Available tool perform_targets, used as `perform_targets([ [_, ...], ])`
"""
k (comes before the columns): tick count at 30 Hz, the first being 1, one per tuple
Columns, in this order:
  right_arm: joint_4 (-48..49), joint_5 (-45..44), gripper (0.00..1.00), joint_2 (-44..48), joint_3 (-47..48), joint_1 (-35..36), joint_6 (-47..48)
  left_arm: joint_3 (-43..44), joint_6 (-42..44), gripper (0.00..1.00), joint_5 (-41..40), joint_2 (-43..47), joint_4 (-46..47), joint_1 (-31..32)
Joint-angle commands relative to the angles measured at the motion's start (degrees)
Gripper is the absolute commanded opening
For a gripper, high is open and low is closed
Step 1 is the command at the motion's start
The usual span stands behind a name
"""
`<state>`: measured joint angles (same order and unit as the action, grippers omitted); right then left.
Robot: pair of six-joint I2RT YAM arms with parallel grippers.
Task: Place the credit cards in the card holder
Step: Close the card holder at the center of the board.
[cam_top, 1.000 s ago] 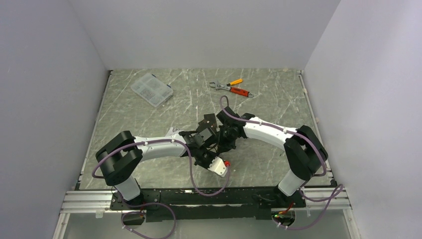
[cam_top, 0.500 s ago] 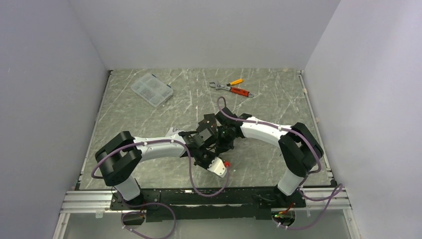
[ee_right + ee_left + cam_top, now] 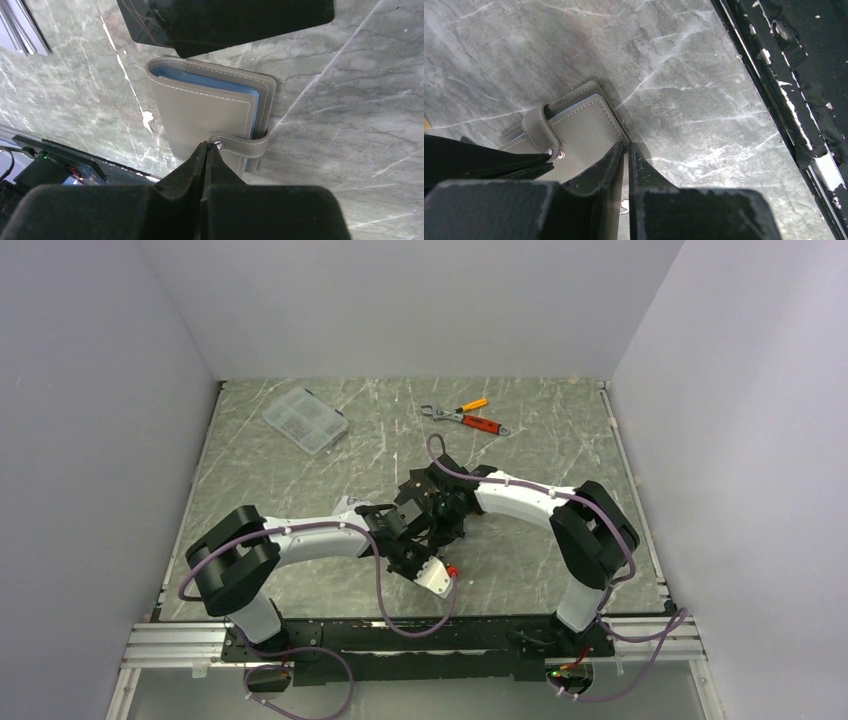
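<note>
Grey marbled counter [image 3: 560, 440]: left claw [image 3: 626, 147], clenched, steadies the card holder [image 3: 584, 125] at its 6 o'clock edge while right claw [image 3: 206, 146], clenched too, should gently unsnap the tab [image 3: 250, 146].

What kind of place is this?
Probably a robotics lab test booth: plain white walls box in a grey marble-patterned table, with two white-and-black robot arms bolted to a metal rail.
</note>
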<state>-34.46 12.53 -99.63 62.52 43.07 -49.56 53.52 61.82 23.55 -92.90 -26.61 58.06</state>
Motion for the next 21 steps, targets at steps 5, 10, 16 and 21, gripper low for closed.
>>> perform_targets([
  [5,-3.92,-1.47,0.0,-1.92,3.09,1.49,1.58,-1.87,0.17,0.14,-0.9,3.42,-0.46,-0.66],
  [10,-4.36,-1.24,0.0,-2.47,3.47,2.18,1.85,-2.43,0.12,0.14,-1.02,4.03,-0.16,-1.0],
  [16,-4.9,-1.19,0.0,-3.18,4.18,2.7,1.92,-3.39,0.1,0.13,-1.09,4.56,0.4,-1.19],
  [21,-4.89,-1.08,0.0,-4.03,4.84,2.95,2.01,-3.92,0.0,0.13,-0.93,4.72,0.73,-1.2],
])
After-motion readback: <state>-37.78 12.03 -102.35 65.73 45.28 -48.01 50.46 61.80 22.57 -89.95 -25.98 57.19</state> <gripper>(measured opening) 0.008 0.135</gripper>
